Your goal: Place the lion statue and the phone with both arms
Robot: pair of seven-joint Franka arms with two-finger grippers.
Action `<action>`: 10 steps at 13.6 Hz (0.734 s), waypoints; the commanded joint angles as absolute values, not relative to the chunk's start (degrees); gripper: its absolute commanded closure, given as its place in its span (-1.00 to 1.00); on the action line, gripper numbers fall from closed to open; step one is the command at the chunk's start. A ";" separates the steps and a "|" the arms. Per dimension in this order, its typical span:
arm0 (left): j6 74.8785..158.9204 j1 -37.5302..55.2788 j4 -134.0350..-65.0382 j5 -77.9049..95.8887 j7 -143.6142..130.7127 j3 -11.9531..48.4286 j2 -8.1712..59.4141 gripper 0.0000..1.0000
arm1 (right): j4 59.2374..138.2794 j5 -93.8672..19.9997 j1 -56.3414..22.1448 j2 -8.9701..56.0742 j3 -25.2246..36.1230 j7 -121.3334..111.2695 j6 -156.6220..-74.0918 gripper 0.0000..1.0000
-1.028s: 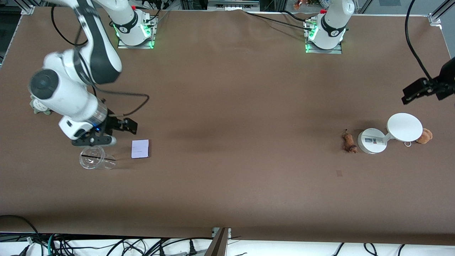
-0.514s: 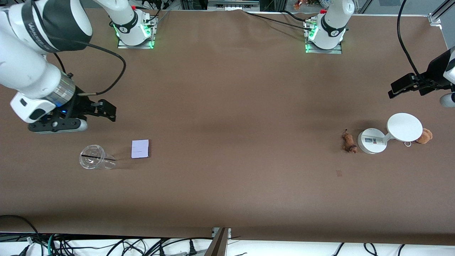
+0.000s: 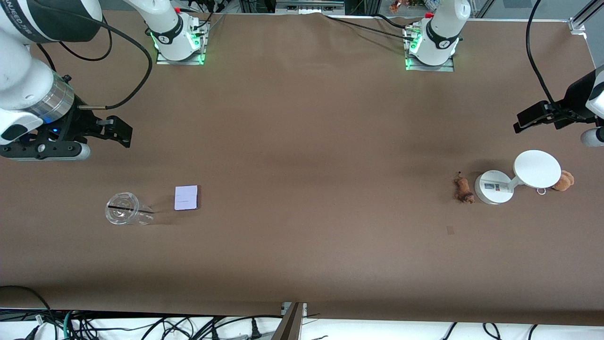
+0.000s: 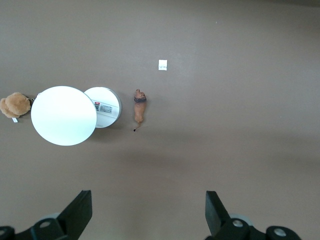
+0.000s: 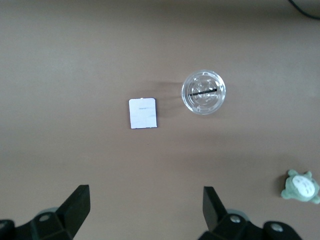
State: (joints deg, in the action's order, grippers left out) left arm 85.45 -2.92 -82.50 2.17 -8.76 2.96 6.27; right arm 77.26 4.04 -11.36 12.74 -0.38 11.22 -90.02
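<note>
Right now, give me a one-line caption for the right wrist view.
Open right hand hangs high over the table, looking down on the phone lying beside a clear cup.

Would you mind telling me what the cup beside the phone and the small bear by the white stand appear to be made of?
The cup looks like clear, glossy plastic: the brown table shows through its wall and base. The bear looks like soft tan plush, with a fuzzy, matte outline, though the fabric cannot be told for certain.
</note>
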 commanded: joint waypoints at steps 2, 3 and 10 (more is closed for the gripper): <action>84.64 -3.08 -81.74 1.68 -8.79 3.16 6.76 -1.00 | 78.65 2.73 -11.08 10.90 -0.71 13.98 -89.03 -1.00; 84.38 -3.08 -81.22 1.23 -8.79 3.16 6.85 -1.00 | 80.49 1.33 -10.90 9.94 0.08 13.80 -89.03 -1.00; 83.94 -2.90 -80.60 1.05 -8.79 3.25 7.21 -1.00 | 92.20 0.09 -10.90 2.90 2.46 12.83 -93.60 -1.00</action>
State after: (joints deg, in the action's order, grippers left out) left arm 85.23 -2.93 -82.35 2.03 -8.76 2.99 6.43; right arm 89.72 0.37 -11.14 4.72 2.53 13.13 -92.02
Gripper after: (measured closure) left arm 0.000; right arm 0.000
